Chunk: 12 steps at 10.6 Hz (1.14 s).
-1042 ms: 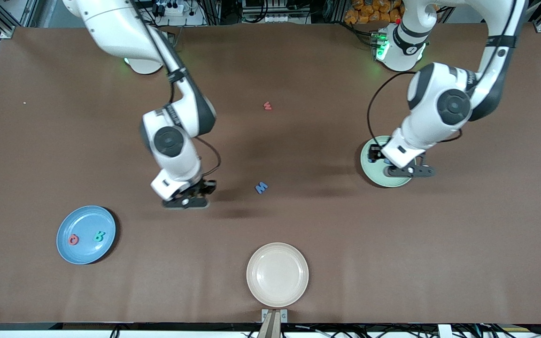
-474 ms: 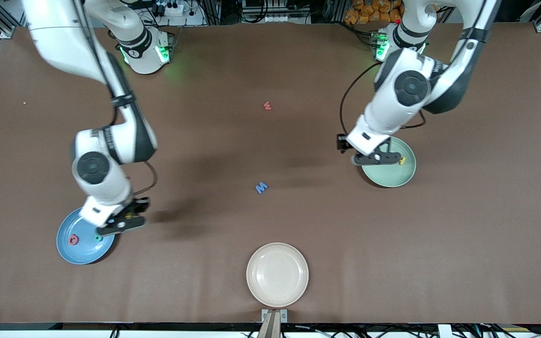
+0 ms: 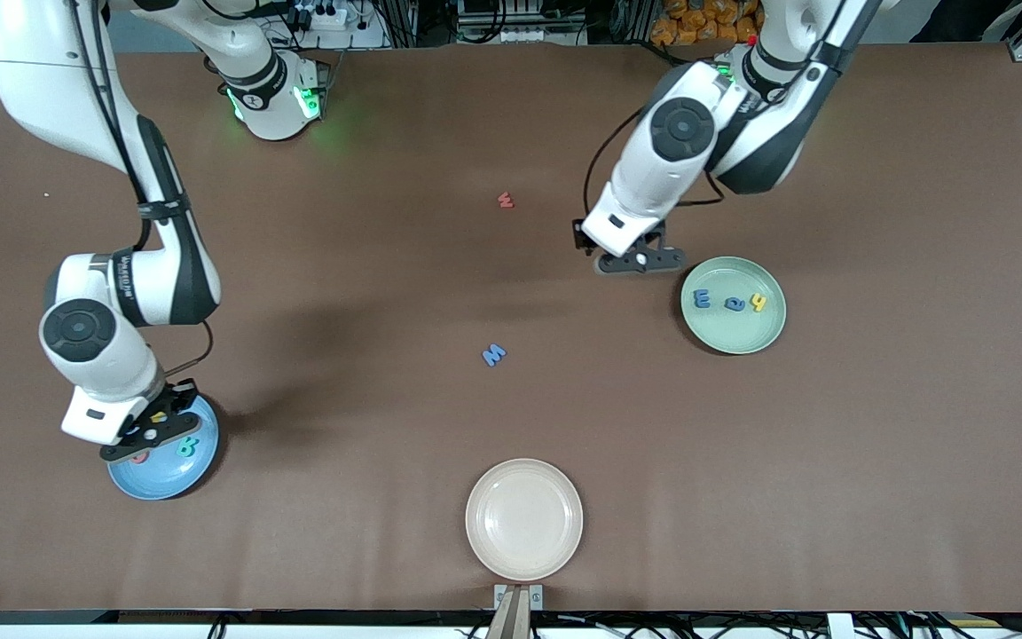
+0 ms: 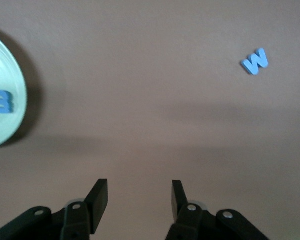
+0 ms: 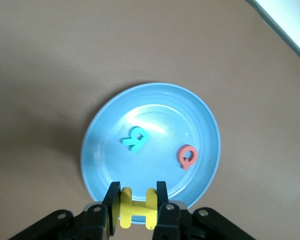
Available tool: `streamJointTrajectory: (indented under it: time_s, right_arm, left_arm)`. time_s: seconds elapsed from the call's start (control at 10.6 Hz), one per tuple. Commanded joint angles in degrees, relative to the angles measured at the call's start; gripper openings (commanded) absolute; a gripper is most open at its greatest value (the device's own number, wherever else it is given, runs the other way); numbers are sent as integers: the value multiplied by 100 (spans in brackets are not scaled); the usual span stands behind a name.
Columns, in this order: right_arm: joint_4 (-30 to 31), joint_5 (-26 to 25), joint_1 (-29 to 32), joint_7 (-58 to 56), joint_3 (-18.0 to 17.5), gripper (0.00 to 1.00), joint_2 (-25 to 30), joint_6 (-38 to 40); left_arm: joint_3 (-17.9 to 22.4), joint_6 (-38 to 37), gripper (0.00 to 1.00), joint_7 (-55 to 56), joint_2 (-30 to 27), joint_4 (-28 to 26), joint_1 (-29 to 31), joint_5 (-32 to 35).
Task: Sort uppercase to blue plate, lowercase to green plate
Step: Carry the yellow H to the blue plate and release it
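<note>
Overhead, the right pincer [image 5: 135, 202] grips the yellow H [image 5: 137, 208] above the blue plate's [image 3: 169, 479] rim, hiding most of the red ring letter [image 5: 187, 156] beside the teal R [image 5: 135, 138], while the left pincer [image 4: 139, 200] hangs unclenched and empty over bare table [image 3: 875, 461] near the green plate [image 3: 737, 335].

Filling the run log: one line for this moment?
right gripper: holds yellow H over blue plate | left gripper: fingers open, empty, over table | blue M, red w: unsorted
</note>
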<state>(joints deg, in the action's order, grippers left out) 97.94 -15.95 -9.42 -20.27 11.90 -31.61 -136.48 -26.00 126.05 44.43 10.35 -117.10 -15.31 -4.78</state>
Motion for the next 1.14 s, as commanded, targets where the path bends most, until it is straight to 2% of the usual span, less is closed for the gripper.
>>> streamJointTrajectory:
  time_s: [0.0, 0.09, 0.19, 0.38, 0.76, 1.04]
  right_arm:
    - [-126, -154, 247, -432, -92, 24, -160, -264]
    - [-126, -146, 265, -538, -92, 88, -170, -370]
    - [-126, -128, 309, -531, -101, 100, -170, -362]
    - [-118, -119, 309, -469, -101, 100, -170, -327]
    - [-118, -58, 283, -452, -101, 100, -170, -318]
    - [-118, -49, 309, -452, -109, 100, -170, -318]
  left_arm:
    - [-307, 251, 60, 450, 107, 3, 20, -146]
    - [-413, 401, 60, 617, 186, -32, 19, -128]
    - [-458, 533, 60, 680, 221, -76, -15, -128]
    - [-458, 867, 60, 1170, 484, -76, -392, 29]
    - [-441, 1491, 60, 2795, 1231, 3, -1086, 1179]
    - [-432, 1668, 59, 3333, 1425, 12, -1421, 1304]
